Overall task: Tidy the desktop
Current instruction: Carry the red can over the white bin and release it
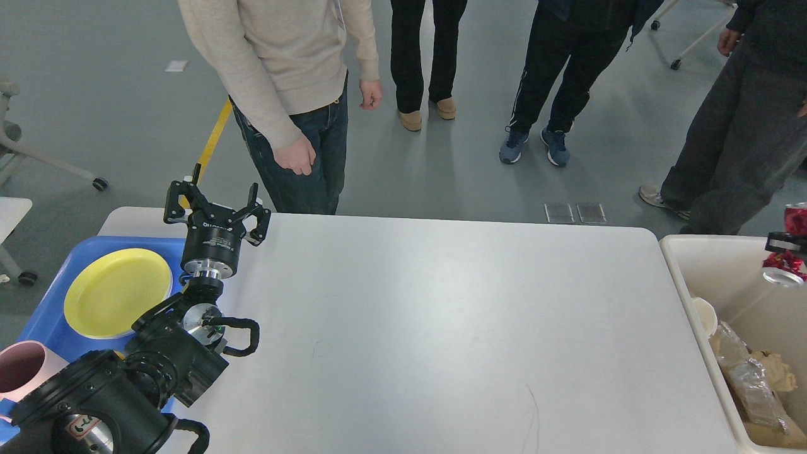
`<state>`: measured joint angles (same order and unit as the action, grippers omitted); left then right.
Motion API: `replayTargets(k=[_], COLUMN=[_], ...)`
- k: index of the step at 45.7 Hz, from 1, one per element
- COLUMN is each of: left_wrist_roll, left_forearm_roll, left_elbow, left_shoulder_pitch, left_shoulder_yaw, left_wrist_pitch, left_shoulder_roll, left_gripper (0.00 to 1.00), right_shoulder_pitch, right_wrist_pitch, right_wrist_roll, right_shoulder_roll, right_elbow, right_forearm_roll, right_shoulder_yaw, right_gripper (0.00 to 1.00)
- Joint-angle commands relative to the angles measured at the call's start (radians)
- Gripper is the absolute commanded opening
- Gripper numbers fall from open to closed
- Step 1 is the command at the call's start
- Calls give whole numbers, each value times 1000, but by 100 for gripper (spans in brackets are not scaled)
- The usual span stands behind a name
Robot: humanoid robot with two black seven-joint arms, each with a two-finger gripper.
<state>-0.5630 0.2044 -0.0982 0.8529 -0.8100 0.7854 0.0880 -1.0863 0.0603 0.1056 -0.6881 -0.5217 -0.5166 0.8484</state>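
Blue plastic tray (pixel 44 321) sits at the left edge of the worktop (pixel 441 328), carrying a yellow plate (pixel 116 293) and, at the near corner, a pink cup (pixel 22 369). The left end effector (pixel 211 205) is raised over the tray's far right corner with its fingers apart and nothing between them.

The worktop, a large white slab with rounded corners, fills the middle of the view; no loose items show on its surface, so the tidying appears close to done.

At the right edge, a cream bin (pixel 684 284) stands just beside the worktop, holding a paper cup (pixel 705 315) and crumpled wrappers (pixel 750 372). The right end effector (pixel 787 244) is cut off by the frame edge; it appears clamped on a red can (pixel 795 221) above the bin, though the fingers are only partly visible.

Risks: a release too near the frame side could send the can outside the bin, whose far wall is out of view. A lowering left arm could strike the plate or the tray rim.

Several bystanders (pixel 296 94) stand close behind the worktop's far edge, within possible arm reach.
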Motion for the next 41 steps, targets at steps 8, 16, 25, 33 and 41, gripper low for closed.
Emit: replayTargets(k=[8,16,25,33,41], left_wrist_roll=[0,0,0,0,0], left_forearm_roll=[1,0,1,1,1], left_elbow=[0,0,-2,0,0], left_shoulder_pitch=[0,0,0,0,0], left_shoulder_yaw=[0,0,0,0,0], left_wrist_pitch=[0,0,0,0,0], left_shoulder_roll=[1,-1,1,1,1], left_gripper=[96,96,96,96,96], right_shoulder_pitch=[230,266,269,267,269], right_wrist_pitch=[10,12,9,12,12], right_wrist_roll=[-3,-4,-4,-4,-4], right_shoulder_roll=[68,93,104,104,102], right_elbow=[149,163,161,164,164], right_forearm_roll=[13,13,15,17,15], right_shoulder_yaw=[-72,-72,-74,-89,-106], right_gripper=[43,78,100,100,100])
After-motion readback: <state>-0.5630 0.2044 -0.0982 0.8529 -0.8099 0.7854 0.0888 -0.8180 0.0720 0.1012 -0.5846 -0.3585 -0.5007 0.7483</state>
